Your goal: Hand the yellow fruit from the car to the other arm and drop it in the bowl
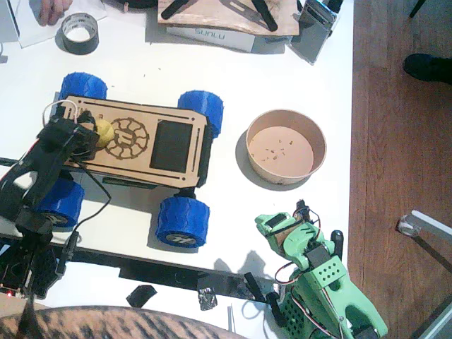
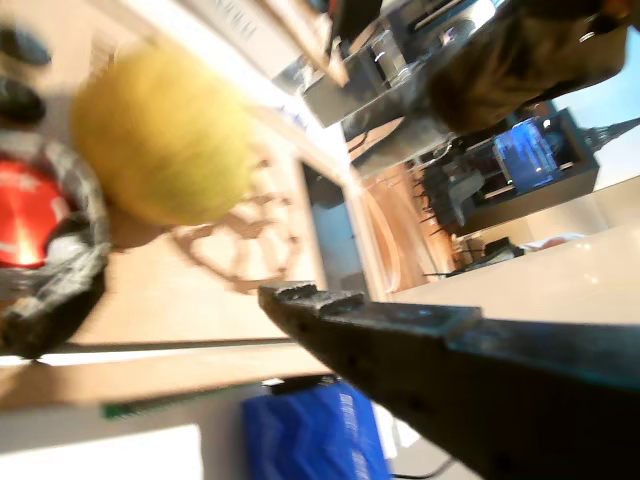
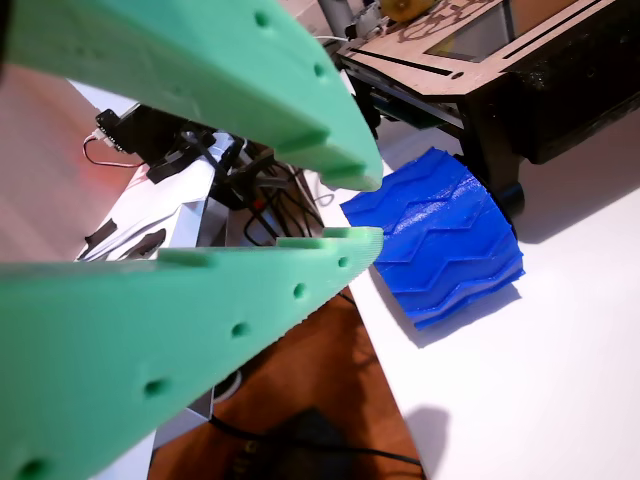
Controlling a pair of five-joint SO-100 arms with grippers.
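The yellow fruit [image 1: 104,132] sits on the car [image 1: 134,141] deck beside the gear emblem, not yet lifted. The left gripper [image 1: 83,138] is at the fruit with its fingers apart, one finger [image 2: 420,350] showing below it in a wrist view. Beyond the car's near wheel, the right gripper [image 3: 355,205] waits with fingers apart and empty. The bowl [image 1: 311,134], beside the car on the table [image 1: 233,205], is empty; grasp, handover and drop all remain.

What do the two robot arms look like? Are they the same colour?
No. The left arm is black plastic with thin black and white wires. The right arm is light green with black motors, small holes and red wires. Its gripper has pointed green fingers with holes.
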